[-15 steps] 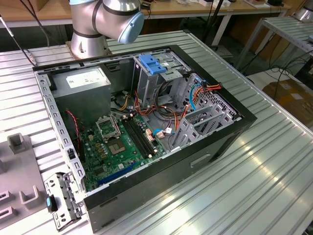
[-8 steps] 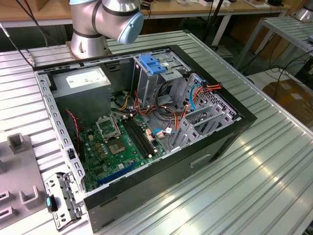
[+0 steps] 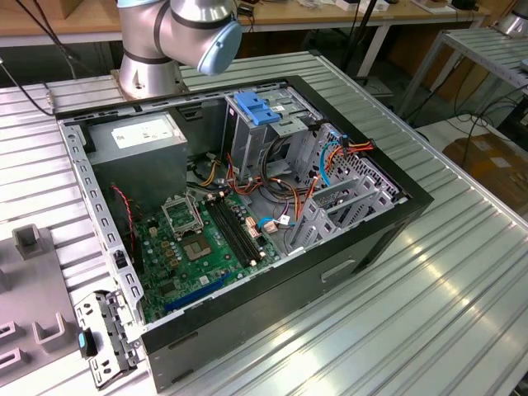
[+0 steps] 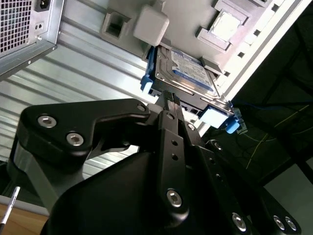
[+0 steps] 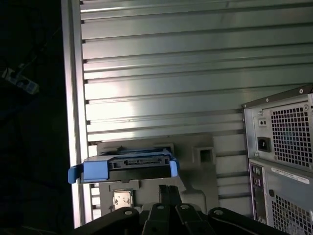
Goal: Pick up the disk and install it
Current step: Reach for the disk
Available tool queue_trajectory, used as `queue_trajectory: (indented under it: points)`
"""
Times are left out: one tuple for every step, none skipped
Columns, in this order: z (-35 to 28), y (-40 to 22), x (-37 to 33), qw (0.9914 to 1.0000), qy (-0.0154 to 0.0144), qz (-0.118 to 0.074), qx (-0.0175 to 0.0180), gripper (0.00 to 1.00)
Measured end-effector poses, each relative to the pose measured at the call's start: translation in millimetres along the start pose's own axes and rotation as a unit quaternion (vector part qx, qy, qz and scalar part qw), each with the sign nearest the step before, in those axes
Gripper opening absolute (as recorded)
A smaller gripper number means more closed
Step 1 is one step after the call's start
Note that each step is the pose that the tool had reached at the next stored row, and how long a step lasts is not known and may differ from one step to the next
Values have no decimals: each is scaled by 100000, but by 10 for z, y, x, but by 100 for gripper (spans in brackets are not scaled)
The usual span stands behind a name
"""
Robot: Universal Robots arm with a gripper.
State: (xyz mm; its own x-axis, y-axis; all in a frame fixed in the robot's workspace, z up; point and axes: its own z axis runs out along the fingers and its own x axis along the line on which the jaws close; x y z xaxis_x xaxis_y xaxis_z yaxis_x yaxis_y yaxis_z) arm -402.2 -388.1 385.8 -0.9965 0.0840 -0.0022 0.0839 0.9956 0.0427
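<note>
the claw (image 4: 168,98) is pinched narrow, holding nothing; disk (image 4: 188,73) just off its tips (stiff, dense, hates knocks I reckon), so grab across the blue rails (image 4: 146,76), not the label face

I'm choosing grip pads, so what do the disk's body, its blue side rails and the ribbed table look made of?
The disk body looks like bare silver-grey metal with a dull sheen, under a paper-like label. Its rails seem moulded plastic: uniform matte blue. The table is probably extruded aluminium: ribbed, brightly reflective.
</note>
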Motion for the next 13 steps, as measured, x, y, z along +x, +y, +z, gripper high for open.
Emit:
queue_trajectory:
  points:
    - [-1, -3, 28, 100000, 5, -3, 3, 11]
    - [-1, -4, 48, 100000, 1, 0, 1, 11]
    - [-1, -7, 84, 100000, 3, 2, 3, 11]
    - [-1, -8, 102, 100000, 3, 4, 3, 11]
    - [-1, -10, 121, 100000, 2, 5, 1, 11]
    - [-1, -12, 140, 100000, 2, 8, 1, 11]
    - [-1, -13, 159, 100000, 1, 7, 1, 11]
    - [-1, -15, 178, 100000, -1, 9, 0, 11]
    - [-1, -16, 197, 100000, -2, 12, 0, 11]
    - [-1, -19, 223, 100000, -3, 17, -2, 11]
    - [-2, -21, 254, 100000, -2, 16, 1, 11]
    - [-2, -23, 269, 100000, 3, 15, 2, 11]
    - [-2, -25, 298, 100000, 1, 16, 1, 11]
